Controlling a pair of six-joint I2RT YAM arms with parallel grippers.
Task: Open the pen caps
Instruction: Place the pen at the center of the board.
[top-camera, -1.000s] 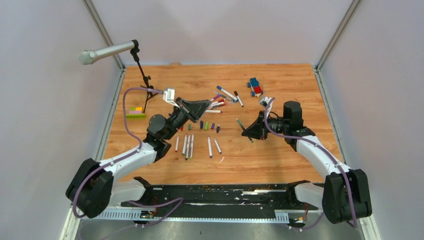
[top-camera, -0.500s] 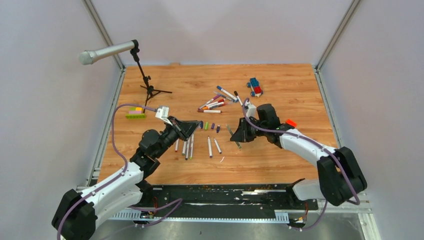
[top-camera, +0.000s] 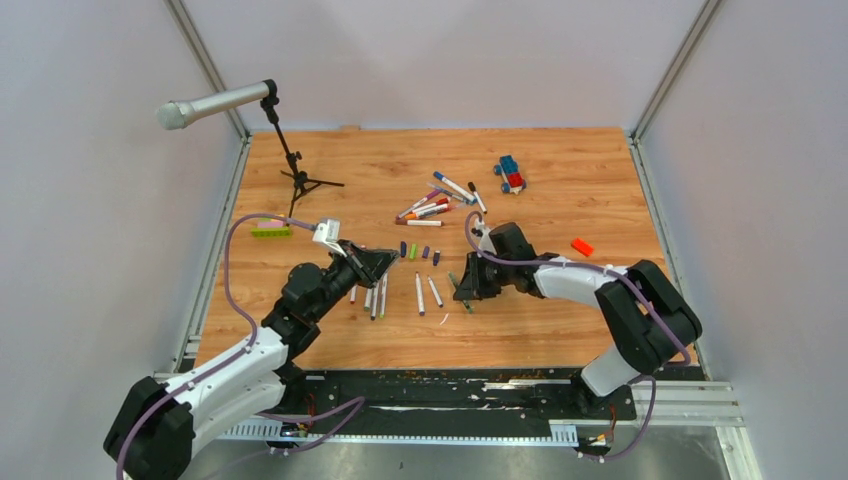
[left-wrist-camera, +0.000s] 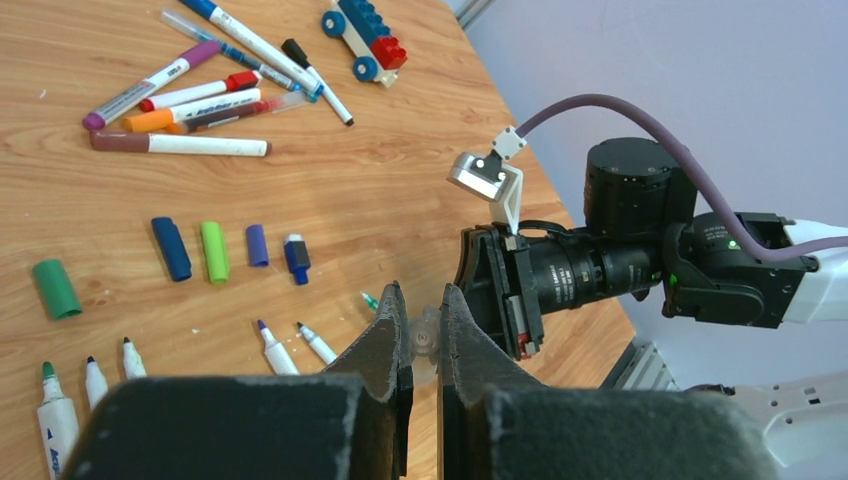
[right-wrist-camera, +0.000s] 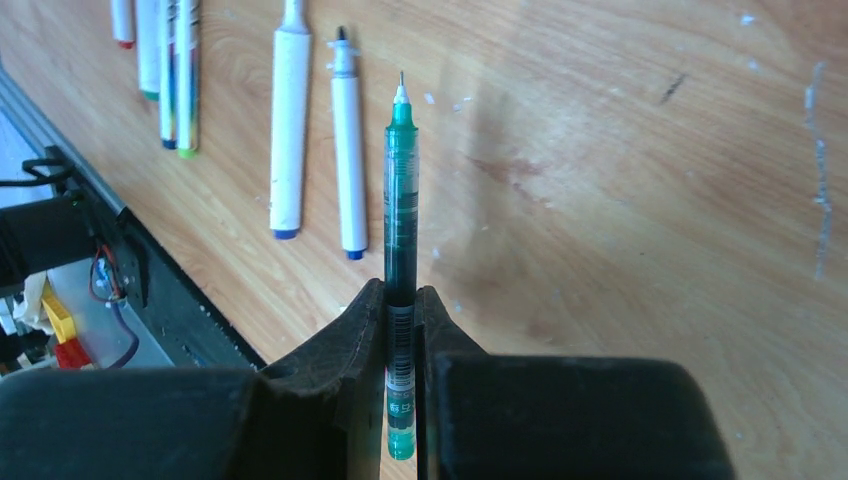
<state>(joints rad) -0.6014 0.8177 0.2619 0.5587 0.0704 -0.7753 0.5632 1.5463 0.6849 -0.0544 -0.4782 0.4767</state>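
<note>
Green pen (right-wrist-camera: 401, 190) is pinched near its tail between the closed fingers of the right gripper (right-wrist-camera: 401, 297). Its bare tip is pointed straight ahead, long axis roughly parallel to the uncapped pens (right-wrist-camera: 349, 160) laid just beside. A pale cap (left-wrist-camera: 428, 338) is nipped in the left gripper (left-wrist-camera: 421, 297).

White links (top-camera: 235, 365); purple cables (left-wrist-camera: 600, 98) (looped); left hand (left-wrist-camera: 422, 295), right hand (right-wrist-camera: 401, 290) black.

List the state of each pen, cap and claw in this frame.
green pen, uncapped, tip bare
right claw, shut on green pen
clear cap, off its pen
left claw, shut on clear cap
near row of pens, uncapped, lying flat
loose caps, off, lying in a row
far pile of pens, capped
</note>
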